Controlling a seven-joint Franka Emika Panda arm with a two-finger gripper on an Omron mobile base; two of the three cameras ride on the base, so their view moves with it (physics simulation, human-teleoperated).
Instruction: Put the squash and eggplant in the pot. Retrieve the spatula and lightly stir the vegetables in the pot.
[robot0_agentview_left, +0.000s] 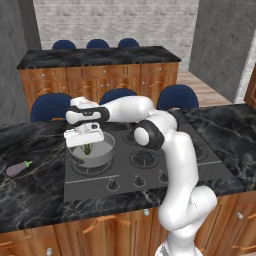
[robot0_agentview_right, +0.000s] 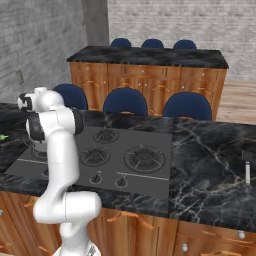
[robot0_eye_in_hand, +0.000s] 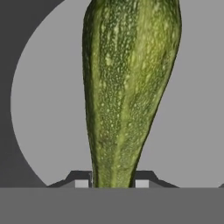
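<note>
the gripper (robot0_eye_in_hand: 112, 183) is pinched tight on the narrow end of the squash (robot0_eye_in_hand: 129, 87), and in the hand view the green stick sticks out up the picture from between the two dark tips with the grey floor of the pot (robot0_eye_in_hand: 43, 109) spread out behind it. so the squash is already over the pot, well inside the rim. from the left base view you can see it too: the gripper (robot0_agentview_left: 88, 141) sits just above the pot (robot0_agentview_left: 75, 154) on the near left burner, the squash (robot0_agentview_left: 88, 149) dipping into it.

the step in hand looks like the drop. best to let go while it is centred like this, low enough that the long stick lies down inside and doesn't tip over the rim, then lift straight up so the tips don't drag it out.

looking wider, the eggplant (robot0_agentview_left: 18, 168) lies on the dark marble counter (robot0_agentview_left: 35, 195) to the left of the stove (robot0_agentview_left: 145, 170), well apart from the pot, and that looks like the next pick. nothing stands between it and the pot. in the right base view a slim utensil (robot0_agentview_right: 247, 172) lies at the far right of the counter, possibly the spatula, too small to be sure. beyond, blue chairs (robot0_agentview_left: 177, 96) and a second counter (robot0_agentview_left: 100, 56).
</note>
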